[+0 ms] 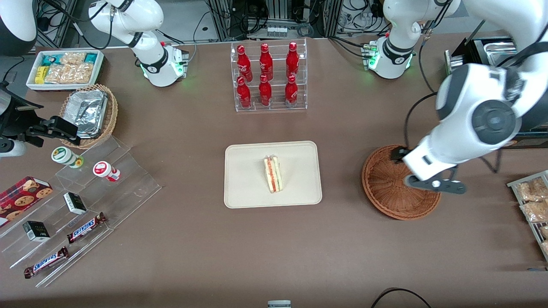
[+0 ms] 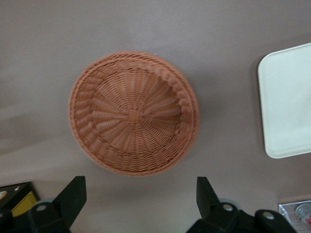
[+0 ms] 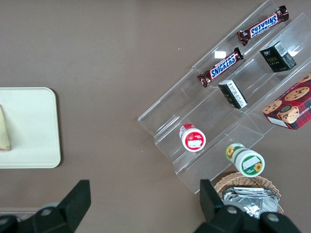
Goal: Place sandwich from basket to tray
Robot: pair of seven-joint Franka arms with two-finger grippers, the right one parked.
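The sandwich point(image 1: 273, 174), a white wedge with red, orange and green layers, lies on the cream tray point(image 1: 244, 171) in the middle of the table. The reddish-brown wicker basket point(image 1: 387, 188) stands beside the tray toward the working arm's end and holds nothing. My left gripper point(image 1: 434, 185) hangs above the basket's rim, well apart from the sandwich. In the left wrist view the gripper point(image 2: 141, 187) is open, its black fingers point(image 2: 73, 194) spread wide with nothing between them, and the basket point(image 2: 133, 114) and a corner of the tray point(image 2: 286, 102) show below.
A clear rack of red bottles point(image 1: 270, 77) stands farther from the front camera than the tray. Acrylic steps point(image 1: 107, 188) with Snickers bars, boxes and cups, a tan basket of foil containers point(image 1: 90, 113) and a white snack bin point(image 1: 64, 68) lie toward the parked arm's end. Snack packets point(image 1: 533, 201) lie near the basket.
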